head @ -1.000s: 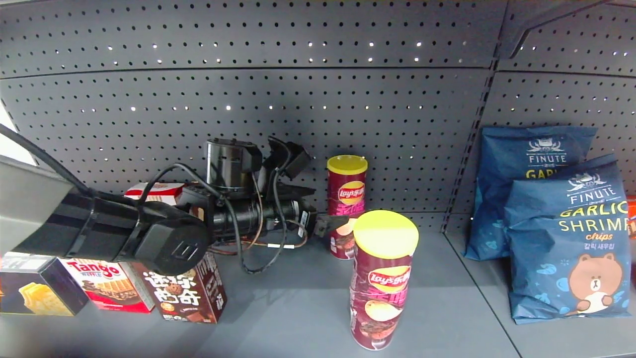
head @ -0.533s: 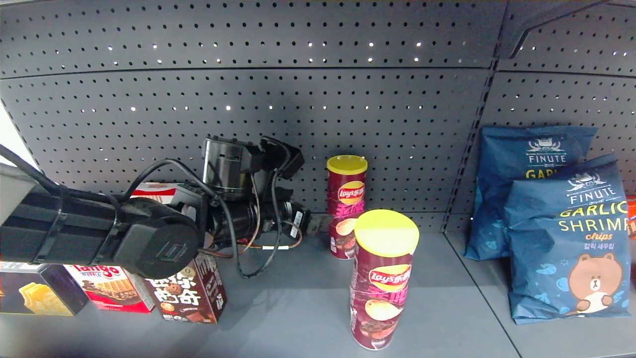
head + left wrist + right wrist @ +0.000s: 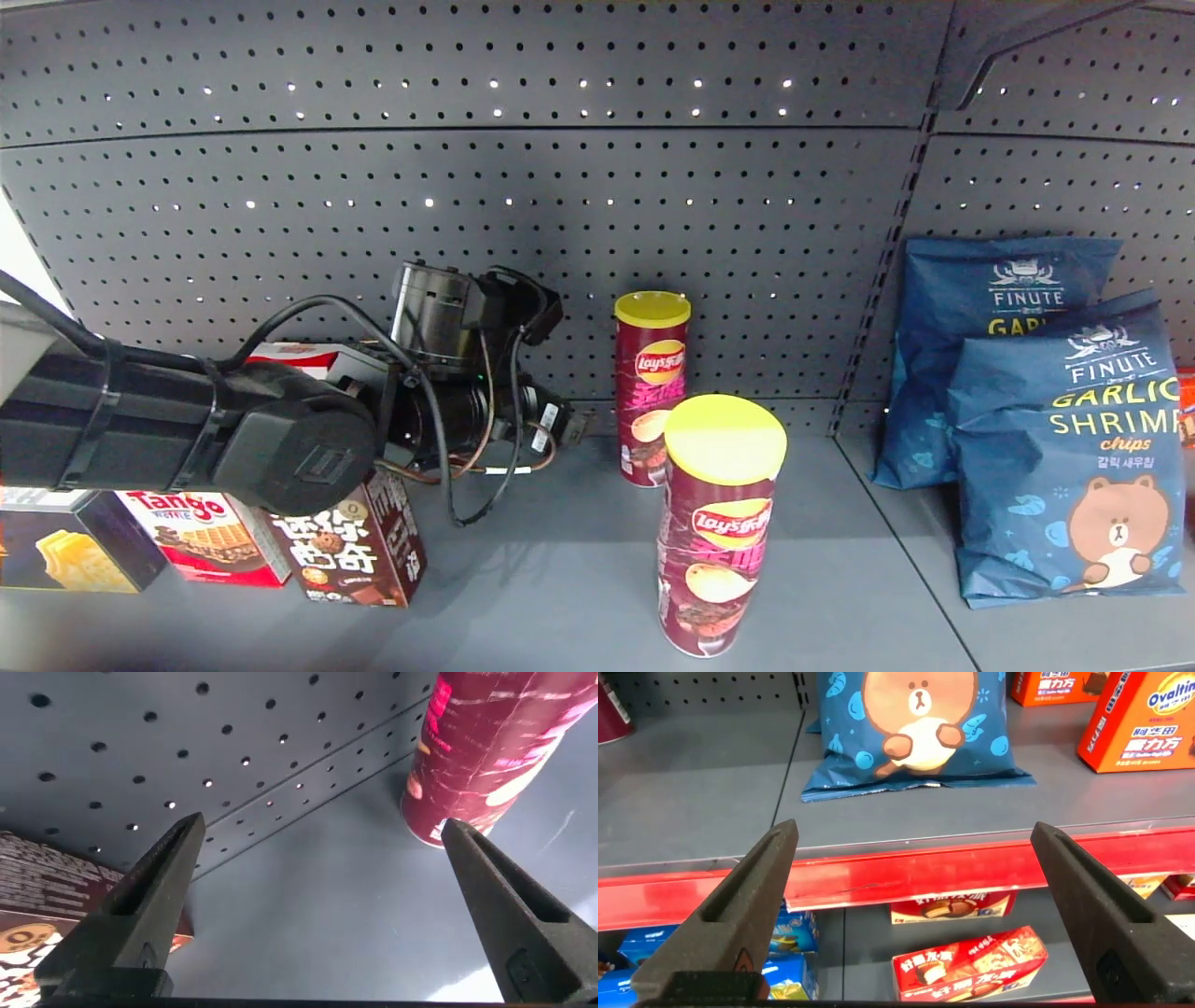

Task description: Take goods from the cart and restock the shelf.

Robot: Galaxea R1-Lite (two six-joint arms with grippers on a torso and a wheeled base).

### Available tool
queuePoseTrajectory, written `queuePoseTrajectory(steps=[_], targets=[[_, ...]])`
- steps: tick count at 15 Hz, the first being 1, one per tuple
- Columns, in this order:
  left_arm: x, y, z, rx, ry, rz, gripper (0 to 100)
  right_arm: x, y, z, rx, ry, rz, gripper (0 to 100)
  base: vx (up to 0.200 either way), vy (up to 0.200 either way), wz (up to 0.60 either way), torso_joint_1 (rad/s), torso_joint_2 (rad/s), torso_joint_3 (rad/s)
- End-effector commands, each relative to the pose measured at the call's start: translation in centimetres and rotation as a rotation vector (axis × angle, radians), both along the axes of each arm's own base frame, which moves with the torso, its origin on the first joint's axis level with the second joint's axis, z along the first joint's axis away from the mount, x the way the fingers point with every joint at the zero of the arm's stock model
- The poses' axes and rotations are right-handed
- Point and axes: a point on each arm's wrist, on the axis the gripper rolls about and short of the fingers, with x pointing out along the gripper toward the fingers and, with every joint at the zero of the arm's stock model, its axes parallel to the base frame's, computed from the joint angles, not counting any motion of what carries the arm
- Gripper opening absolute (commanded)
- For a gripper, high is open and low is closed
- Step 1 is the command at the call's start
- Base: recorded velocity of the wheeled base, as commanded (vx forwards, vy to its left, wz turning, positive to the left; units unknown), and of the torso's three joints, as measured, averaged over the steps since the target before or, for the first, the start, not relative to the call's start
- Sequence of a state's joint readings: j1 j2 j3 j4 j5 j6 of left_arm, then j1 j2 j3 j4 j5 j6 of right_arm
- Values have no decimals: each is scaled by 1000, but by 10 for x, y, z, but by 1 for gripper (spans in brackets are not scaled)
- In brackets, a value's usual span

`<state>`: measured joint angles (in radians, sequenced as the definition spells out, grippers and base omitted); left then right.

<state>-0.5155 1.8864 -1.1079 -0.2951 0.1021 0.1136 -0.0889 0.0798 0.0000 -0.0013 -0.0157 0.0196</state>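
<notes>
Drawing back from the rear can [image 3: 652, 387], our left arm [image 3: 187, 439] holds its jaws apart, empty; that can stands upright on the shelf [image 3: 560, 569] behind the front can [image 3: 719, 523]. We see the right jaws apart too.

Blue chip bags [image 3: 1064, 467] stand right, snack boxes [image 3: 350, 551] left, pegboard [image 3: 560, 187] behind.

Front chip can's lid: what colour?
Yellow lid, on the dark red front chip can. Clearest in the head view.
</notes>
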Motion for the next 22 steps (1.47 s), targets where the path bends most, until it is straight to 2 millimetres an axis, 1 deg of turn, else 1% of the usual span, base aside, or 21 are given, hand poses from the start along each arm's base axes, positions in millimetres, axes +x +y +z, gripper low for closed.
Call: queuePoseTrajectory(steps=[1, 5, 14, 20, 22], targets=[[4, -3, -9, 13, 19, 4, 100, 0, 0, 0, 0, 1, -1, 100, 0, 0, 0, 0, 0, 0], [15, -9, -18, 28, 27, 23, 100, 0, 0, 0, 0, 1, -1, 100, 0, 0, 0, 0, 0, 0], [31, -19, -27, 25, 30, 24, 100, 0, 0, 0, 1, 1, -1, 100, 0, 0, 0, 0, 0, 0], [35, -22, -31, 26, 32, 22, 100, 0, 0, 0, 0, 1, -1, 100, 0, 0, 0, 0, 0, 0], [37, -23, -35, 31, 40, 22, 100, 0, 0, 0, 1, 1, 0, 100, 0, 0, 0, 0, 0, 0]])
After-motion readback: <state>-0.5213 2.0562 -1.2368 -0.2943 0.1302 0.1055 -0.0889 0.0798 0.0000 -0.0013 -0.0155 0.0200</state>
